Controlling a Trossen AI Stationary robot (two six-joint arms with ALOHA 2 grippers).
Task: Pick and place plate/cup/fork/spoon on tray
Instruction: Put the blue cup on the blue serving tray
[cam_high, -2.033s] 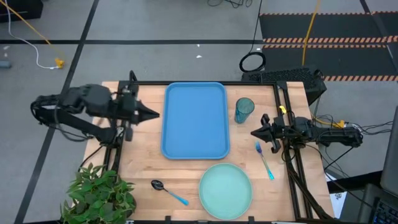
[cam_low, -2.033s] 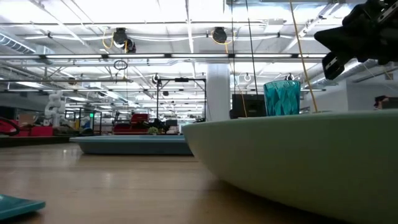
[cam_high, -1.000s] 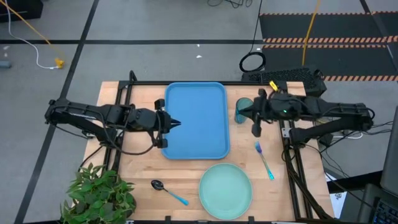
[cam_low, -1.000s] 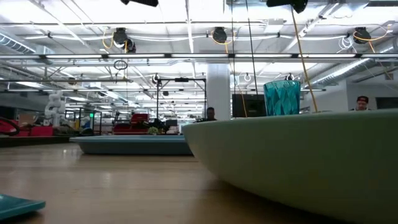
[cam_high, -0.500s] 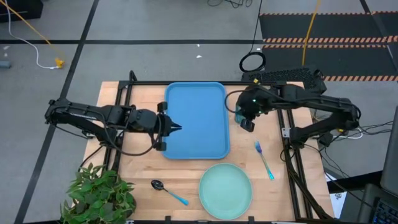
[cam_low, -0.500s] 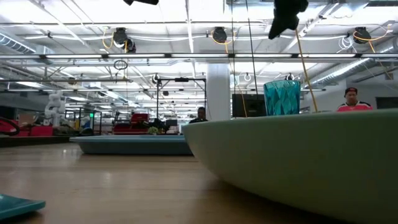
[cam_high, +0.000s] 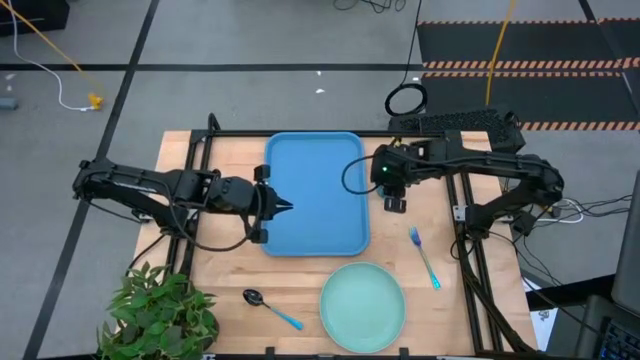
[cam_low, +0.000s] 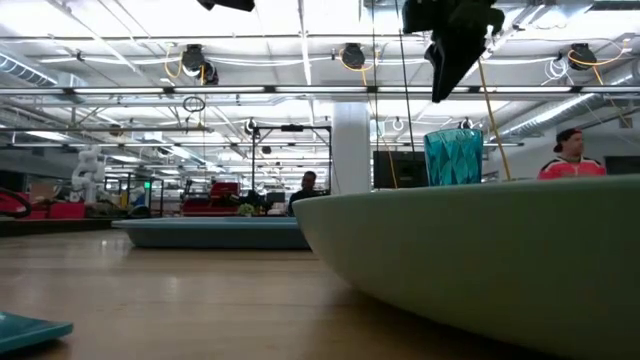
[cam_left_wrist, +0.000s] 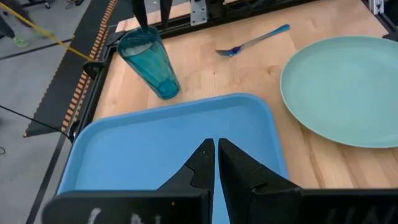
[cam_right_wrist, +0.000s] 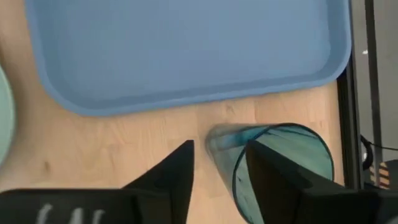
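Observation:
The blue tray (cam_high: 320, 160) lies in the middle of the table. The teal cup (cam_left_wrist: 149, 62) stands upright on the wood just right of the tray and also shows in the low view (cam_low: 453, 157). The mint plate (cam_high: 363, 305) lies near the front edge. The fork (cam_high: 425, 258) lies to its right and the spoon (cam_high: 270, 307) to its left. My right gripper (cam_right_wrist: 217, 155) is open and points down, a little above the cup's rim (cam_right_wrist: 280, 168), touching nothing. In the low view it (cam_low: 440, 95) hangs clear of the cup. My left gripper (cam_left_wrist: 216, 149) is shut and empty over the tray's left part.
A potted plant (cam_high: 160, 310) stands at the near left corner. Black frame rails (cam_high: 465, 230) run along the table's left and right sides. People (cam_low: 570, 160) show in the room beyond the table.
My right gripper has swung toward the table's left, tipped its fingers down and come over the cup. The cup, the plate and the utensils have stayed where they were.

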